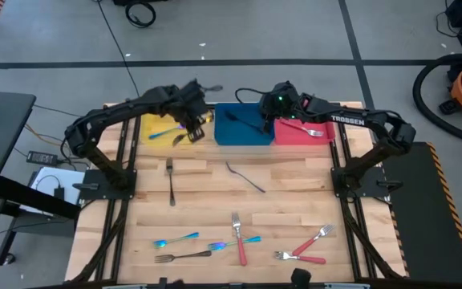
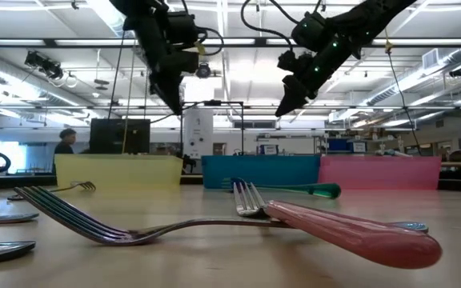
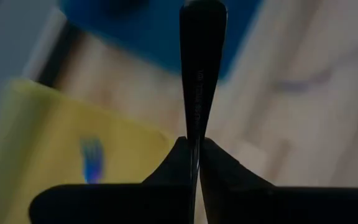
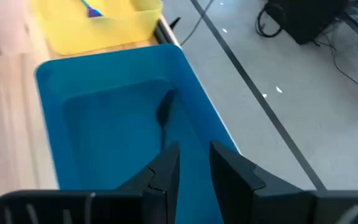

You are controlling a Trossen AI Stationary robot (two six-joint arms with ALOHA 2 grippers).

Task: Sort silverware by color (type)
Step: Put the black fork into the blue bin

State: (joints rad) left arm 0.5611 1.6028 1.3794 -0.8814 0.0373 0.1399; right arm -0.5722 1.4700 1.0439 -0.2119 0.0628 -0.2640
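The left claw (image 1: 189, 120) is pressed together on a slim dark grey-black metal utensil (image 3: 202, 68), pinching it near one end so that the handle runs straight out beyond the fingertips (image 3: 180, 163). It hangs above the near right corner of the yellow plastic tray (image 1: 154, 122), close to that tray's border with the blue plastic tray (image 1: 224, 136). In the left wrist view the utensil's long axis points toward the blue tray, with the yellow tray off to one side.

The right claw (image 1: 271, 114) hovers over the blue tray with its fingers standing apart and nothing between them. A dark utensil (image 4: 165, 111) already lies on that tray's floor.

One iridescent blue-rainbow fork (image 1: 164, 133) lies in the yellow tray, and a red-handled silver fork (image 1: 312, 132) lies in the red plastic tray (image 1: 289, 133).

Judgement: the held piece is dark, so it belongs with the dark item in the blue tray, which lies to the right of the left claw and just beside it. The left arm holds the piece and needs only a short sideways carry.

Still unsorted on the wooden counter (image 1: 295, 193): one dark and one iridescent piece at mid-counter, and a mix of iridescent, dark and red-handled pieces along the near edge, well apart from both claws.
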